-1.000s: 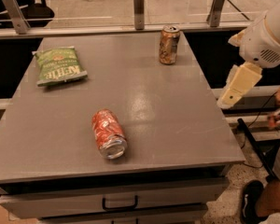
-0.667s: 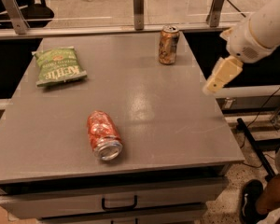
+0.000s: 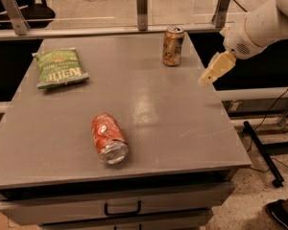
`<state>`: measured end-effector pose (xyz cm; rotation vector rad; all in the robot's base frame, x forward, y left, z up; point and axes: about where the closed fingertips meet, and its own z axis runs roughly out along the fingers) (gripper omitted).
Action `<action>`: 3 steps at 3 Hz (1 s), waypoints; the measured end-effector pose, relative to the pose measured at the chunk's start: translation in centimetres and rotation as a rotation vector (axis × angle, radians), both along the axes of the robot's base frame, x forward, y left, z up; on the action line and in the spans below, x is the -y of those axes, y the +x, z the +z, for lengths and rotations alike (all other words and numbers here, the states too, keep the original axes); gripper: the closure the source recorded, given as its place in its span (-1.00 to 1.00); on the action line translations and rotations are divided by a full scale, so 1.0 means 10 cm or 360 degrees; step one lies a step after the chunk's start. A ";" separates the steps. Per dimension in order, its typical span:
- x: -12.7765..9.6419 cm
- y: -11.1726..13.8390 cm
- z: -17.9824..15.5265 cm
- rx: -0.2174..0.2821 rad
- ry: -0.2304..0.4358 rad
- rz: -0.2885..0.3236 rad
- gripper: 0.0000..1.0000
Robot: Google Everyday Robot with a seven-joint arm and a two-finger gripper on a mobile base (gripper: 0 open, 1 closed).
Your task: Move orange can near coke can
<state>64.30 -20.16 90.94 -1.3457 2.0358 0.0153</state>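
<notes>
Now pincer (image 3: 206, 79) moved nearer upright orange can (image 3: 173, 46), holding nothing, opening unclear, coke can (image 3: 109, 138) lying apart

We list one arm (image 3: 271, 23): white, smooth rounded shells, a thick tubular link meeting a bulbous wrist housing (image 3: 240, 42) with a small patch of dark dots. We list one tool (image 3: 207, 78): cream-tan, flat, tapering, at the arm's end, above the right edge of the counter (image 3: 182, 128), towards its far side.
</notes>
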 end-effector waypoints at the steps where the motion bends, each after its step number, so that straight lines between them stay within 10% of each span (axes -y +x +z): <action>1: -0.13 0.24 0.01 0.0064 0.0095 -0.0053 -1.00; 3: -0.52 0.99 -0.10 0.0149 0.0478 -0.0140 -1.00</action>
